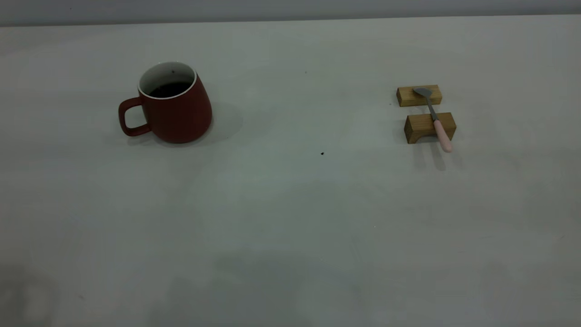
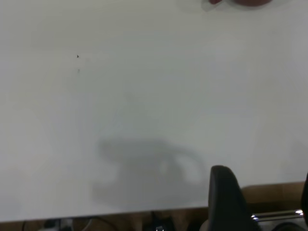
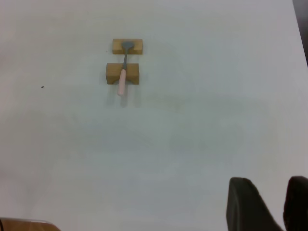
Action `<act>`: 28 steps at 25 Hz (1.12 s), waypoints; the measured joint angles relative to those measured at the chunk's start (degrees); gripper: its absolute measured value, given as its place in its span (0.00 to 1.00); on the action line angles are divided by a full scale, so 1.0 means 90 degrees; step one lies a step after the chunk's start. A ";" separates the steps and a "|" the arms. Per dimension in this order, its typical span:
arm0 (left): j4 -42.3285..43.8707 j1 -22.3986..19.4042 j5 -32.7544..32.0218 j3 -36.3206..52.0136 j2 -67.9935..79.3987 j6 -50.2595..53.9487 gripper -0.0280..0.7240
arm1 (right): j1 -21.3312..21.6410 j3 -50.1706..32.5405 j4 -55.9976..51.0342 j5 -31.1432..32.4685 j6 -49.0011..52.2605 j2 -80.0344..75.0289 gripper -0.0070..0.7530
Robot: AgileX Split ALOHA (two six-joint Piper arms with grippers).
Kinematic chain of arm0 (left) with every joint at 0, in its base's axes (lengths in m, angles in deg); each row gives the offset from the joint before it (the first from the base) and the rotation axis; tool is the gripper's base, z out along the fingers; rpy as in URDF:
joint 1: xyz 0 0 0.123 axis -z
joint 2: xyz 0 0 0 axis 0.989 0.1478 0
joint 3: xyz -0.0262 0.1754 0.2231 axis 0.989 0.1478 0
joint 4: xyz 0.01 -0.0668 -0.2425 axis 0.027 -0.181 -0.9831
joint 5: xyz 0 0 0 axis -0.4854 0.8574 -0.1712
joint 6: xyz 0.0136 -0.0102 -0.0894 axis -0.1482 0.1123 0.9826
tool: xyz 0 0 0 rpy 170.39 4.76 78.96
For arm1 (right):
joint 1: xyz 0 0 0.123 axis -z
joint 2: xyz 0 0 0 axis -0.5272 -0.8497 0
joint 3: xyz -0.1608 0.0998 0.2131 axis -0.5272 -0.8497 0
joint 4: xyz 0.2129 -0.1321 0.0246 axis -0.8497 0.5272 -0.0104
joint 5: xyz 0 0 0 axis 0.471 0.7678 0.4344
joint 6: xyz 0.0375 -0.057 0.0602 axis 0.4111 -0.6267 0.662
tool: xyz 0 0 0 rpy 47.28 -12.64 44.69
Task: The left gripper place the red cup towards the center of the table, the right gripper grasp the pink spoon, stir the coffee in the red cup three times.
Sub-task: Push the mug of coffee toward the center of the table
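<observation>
Dark-red cup (image 1: 174, 106) with coffee (image 1: 170, 89) stands upright at upper left of the table (image 1: 290, 218). Pink spoon (image 1: 435, 118) lies across two wooden blocks (image 1: 429, 127) at upper right. The left end effector is mostly open, the right one partly open.

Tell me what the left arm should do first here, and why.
Probably reach the left gripper toward the red cup: it stands untouched at the table's left side, its handle pointing outward, coffee inside. The pink spoon lies across two wooden blocks, so stirring comes later.
</observation>
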 joint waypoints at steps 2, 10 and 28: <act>0.0014 0.0000 0.0496 0.0000 0.0725 -0.0006 0.63 | 0.0000 0.0000 0.0000 0.0000 0.0000 0.0000 0.32; 0.0284 0.0000 0.1797 -0.0836 0.3869 -0.0335 0.63 | 0.0000 0.0000 0.0000 0.0000 0.0000 0.0000 0.32; 0.1244 -0.0005 0.1166 -0.5293 0.8479 -0.3615 0.63 | 0.0000 0.0000 0.0000 0.0000 0.0000 0.0000 0.32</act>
